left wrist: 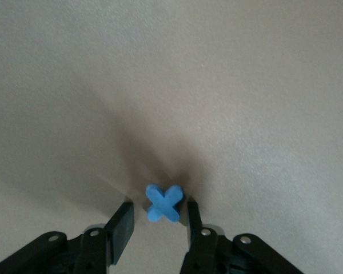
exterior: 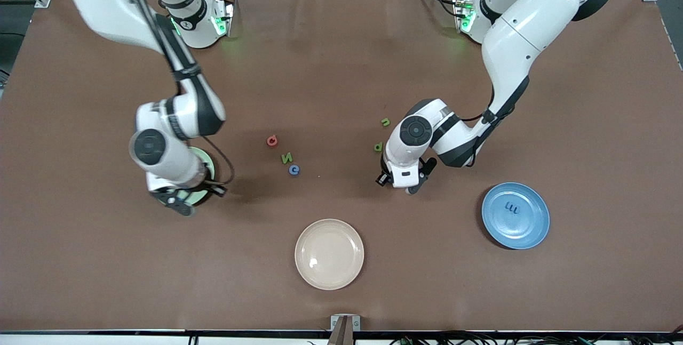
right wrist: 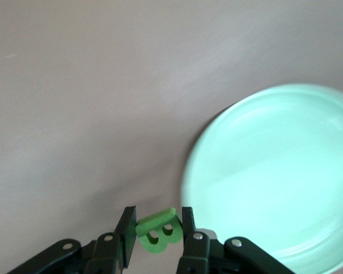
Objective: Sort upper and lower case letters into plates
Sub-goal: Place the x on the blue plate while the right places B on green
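A blue X letter [left wrist: 164,204] lies flat on the brown table between the fingers of my left gripper [left wrist: 159,205], which is open. One finger [left wrist: 192,214] is at its edge and the other stands a small gap away. In the front view the left gripper [exterior: 404,184] is down at the table and hides the X. My right gripper [right wrist: 159,216] is shut on a green B [right wrist: 158,231], held up beside the rim of the mint green plate [right wrist: 274,177]. In the front view the right gripper [exterior: 181,201] hangs over that plate [exterior: 207,162]. The blue plate [exterior: 528,227] holds one blue letter [exterior: 512,207].
A red letter [exterior: 272,141], a green N [exterior: 286,158] and a blue e [exterior: 294,169] lie mid-table. Two green letters [exterior: 385,121] [exterior: 378,146] lie close to the left arm's wrist. A cream plate [exterior: 329,254] sits nearer the front camera.
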`<action>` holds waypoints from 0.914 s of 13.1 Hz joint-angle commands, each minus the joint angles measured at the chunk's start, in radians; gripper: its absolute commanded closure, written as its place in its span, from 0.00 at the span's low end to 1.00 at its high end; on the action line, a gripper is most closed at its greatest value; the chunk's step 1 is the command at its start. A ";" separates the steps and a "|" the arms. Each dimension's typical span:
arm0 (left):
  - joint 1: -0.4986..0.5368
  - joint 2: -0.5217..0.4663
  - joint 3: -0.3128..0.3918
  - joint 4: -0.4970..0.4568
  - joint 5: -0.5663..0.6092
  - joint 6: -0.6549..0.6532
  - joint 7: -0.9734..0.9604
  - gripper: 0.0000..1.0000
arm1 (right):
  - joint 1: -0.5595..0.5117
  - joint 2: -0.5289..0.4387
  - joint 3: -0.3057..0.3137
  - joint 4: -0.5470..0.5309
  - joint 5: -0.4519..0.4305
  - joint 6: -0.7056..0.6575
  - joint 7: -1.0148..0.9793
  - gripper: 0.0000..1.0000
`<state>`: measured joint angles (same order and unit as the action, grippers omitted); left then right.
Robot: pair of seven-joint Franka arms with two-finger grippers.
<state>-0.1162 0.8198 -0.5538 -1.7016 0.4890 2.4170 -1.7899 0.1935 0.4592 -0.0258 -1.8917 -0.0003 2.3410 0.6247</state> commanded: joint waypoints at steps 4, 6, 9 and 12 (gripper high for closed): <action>0.033 -0.013 0.046 0.037 0.045 -0.003 0.059 1.00 | -0.134 -0.100 0.027 -0.260 -0.006 0.120 -0.192 1.00; 0.061 -0.051 0.045 0.048 0.046 -0.044 0.092 1.00 | -0.135 -0.099 0.026 -0.326 -0.006 0.173 -0.194 0.99; 0.150 -0.099 0.041 0.056 0.045 -0.140 0.266 1.00 | -0.141 -0.097 0.027 -0.342 -0.006 0.169 -0.198 0.92; 0.246 -0.140 0.037 0.037 0.045 -0.192 0.472 1.00 | -0.155 -0.097 0.027 -0.340 -0.006 0.165 -0.223 0.10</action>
<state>0.0854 0.7265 -0.5077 -1.6302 0.5196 2.2722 -1.4084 0.0647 0.4099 -0.0106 -2.1891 -0.0003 2.5042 0.4216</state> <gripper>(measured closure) 0.749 0.573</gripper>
